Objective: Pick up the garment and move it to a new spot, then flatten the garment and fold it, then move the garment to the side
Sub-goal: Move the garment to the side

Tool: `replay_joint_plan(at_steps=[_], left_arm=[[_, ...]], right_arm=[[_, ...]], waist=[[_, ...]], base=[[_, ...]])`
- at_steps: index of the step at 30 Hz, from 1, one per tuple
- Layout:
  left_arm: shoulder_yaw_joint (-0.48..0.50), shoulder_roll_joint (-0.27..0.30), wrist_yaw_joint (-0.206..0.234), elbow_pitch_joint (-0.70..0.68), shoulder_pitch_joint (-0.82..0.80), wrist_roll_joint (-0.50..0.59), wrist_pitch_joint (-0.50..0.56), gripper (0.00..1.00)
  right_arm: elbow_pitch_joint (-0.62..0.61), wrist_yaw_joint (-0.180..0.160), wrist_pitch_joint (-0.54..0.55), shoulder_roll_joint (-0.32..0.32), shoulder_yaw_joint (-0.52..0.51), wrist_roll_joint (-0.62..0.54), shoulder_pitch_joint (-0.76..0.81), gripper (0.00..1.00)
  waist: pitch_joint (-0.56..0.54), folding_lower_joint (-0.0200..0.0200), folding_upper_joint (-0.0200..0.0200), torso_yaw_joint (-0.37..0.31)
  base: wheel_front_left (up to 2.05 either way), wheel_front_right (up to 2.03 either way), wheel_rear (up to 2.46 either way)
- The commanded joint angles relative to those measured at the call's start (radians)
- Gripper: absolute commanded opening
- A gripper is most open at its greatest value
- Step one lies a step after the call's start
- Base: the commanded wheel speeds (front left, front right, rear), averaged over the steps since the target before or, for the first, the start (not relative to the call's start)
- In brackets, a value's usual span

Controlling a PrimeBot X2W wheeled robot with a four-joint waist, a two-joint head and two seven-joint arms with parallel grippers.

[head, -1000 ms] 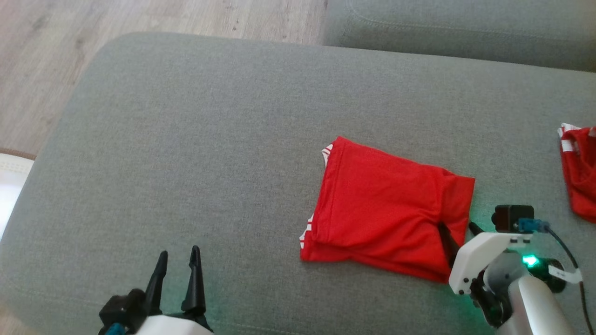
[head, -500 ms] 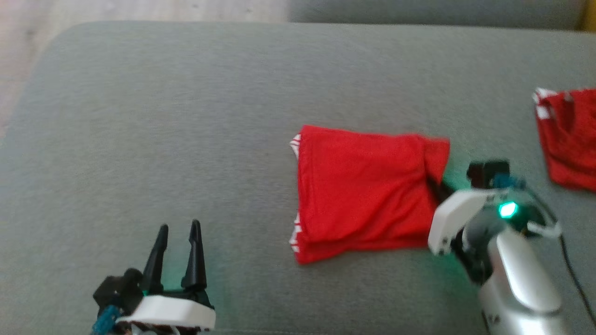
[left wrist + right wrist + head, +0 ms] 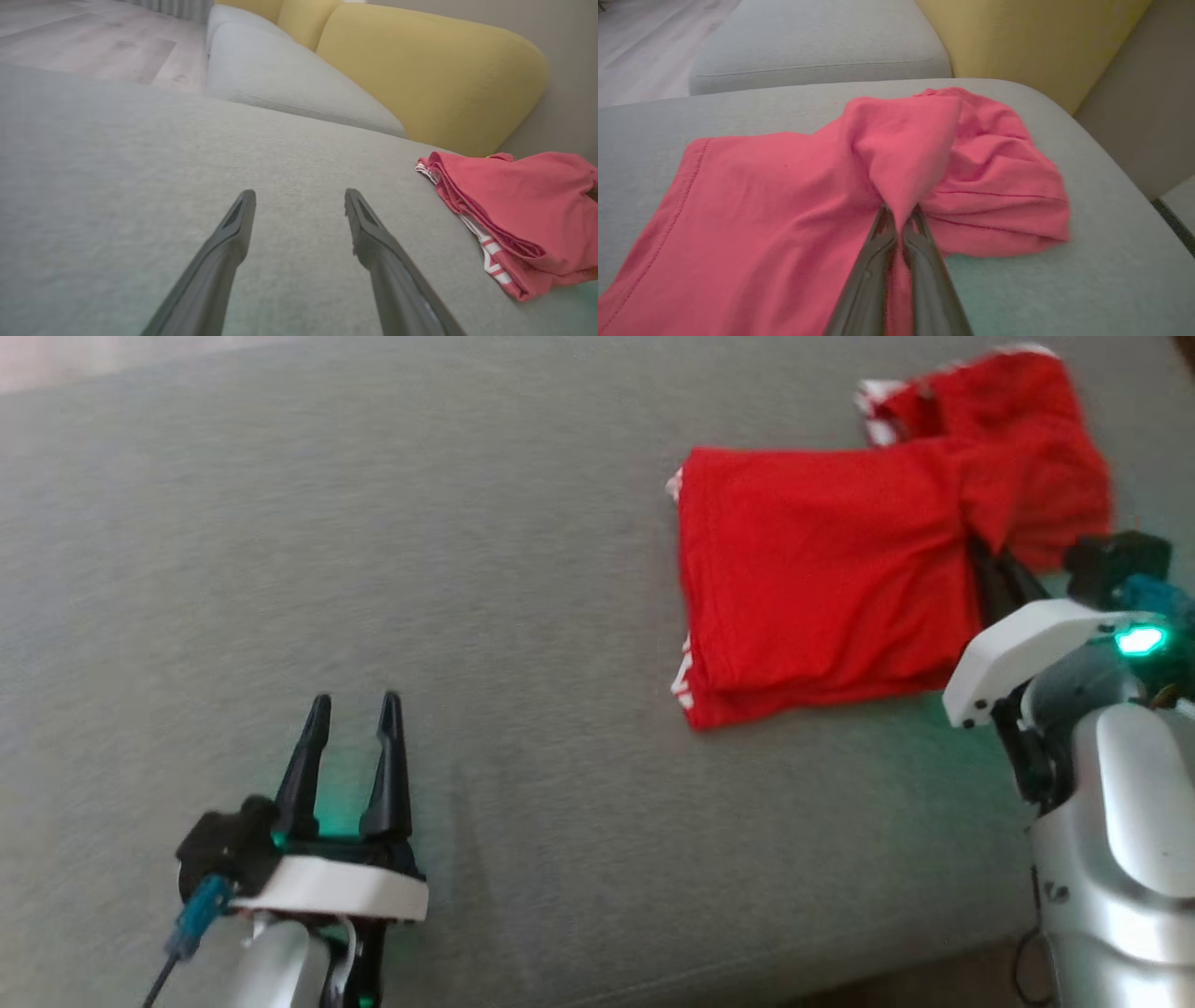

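**Garment pinched at the cushion's right end**

The grey cushion [image 3: 420,569] spreads below me. The folded red garment [image 3: 822,588] lies toward its far right, with its right edge lifted up against a second, crumpled red garment [image 3: 1036,439]. My right jaws are closed tight on that lifted edge. My left jaws stand parted and hold nothing, well apart from the garment.

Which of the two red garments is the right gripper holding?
The flat, folded garment, pinched at its corner by the right gripper. The other red garment lies crumpled just beyond that corner, with no gripper on it.
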Motion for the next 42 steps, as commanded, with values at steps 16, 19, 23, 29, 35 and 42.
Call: replay_joint_plan(at_steps=[16,19,23,29,35,42], left_arm=[[-0.004,0.02,0.001,-0.034,-0.053,0.015,0.02,1.0],[-0.011,0.007,-0.001,-0.022,-0.052,0.009,0.013,1.0],[-0.016,-0.004,-0.003,-0.012,-0.052,0.005,0.007,1.0],[-0.018,-0.021,-0.008,0.002,-0.038,-0.006,-0.002,1.0],[-0.031,-0.029,-0.016,0.019,-0.04,-0.004,-0.005,1.0],[-0.035,-0.029,-0.02,0.038,-0.044,-0.003,-0.007,1.0]], right_arm=[[-0.019,0.007,0.0,-0.05,-0.007,-0.02,-0.188,0.0],[0.011,0.007,0.025,-0.095,-0.056,-0.03,-0.25,0.0],[0.027,0.007,0.041,-0.141,-0.1,-0.046,-0.276,0.0],[0.013,0.007,0.118,-0.26,-0.15,-0.063,-0.271,0.0],[0.06,0.007,0.153,-0.299,-0.256,-0.084,-0.244,0.24],[0.136,0.007,0.009,-0.227,-0.411,-0.189,-0.235,1.0]], waist=[[0.049,-0.0001,0.0,-0.045],[0.039,-0.0001,0.0,0.008],[0.029,-0.0001,0.0,0.051],[0.013,-0.0001,0.0,0.111],[0.018,-0.0001,0.0,0.143],[0.003,-0.0001,0.0,0.158]], base=[[0.0,0.0,0.0],[0.0,0.0,0.0],[0.0,0.0,0.0],[0.0,0.0,0.0],[0.0,0.0,0.0],[0.0,0.0,0.0]])
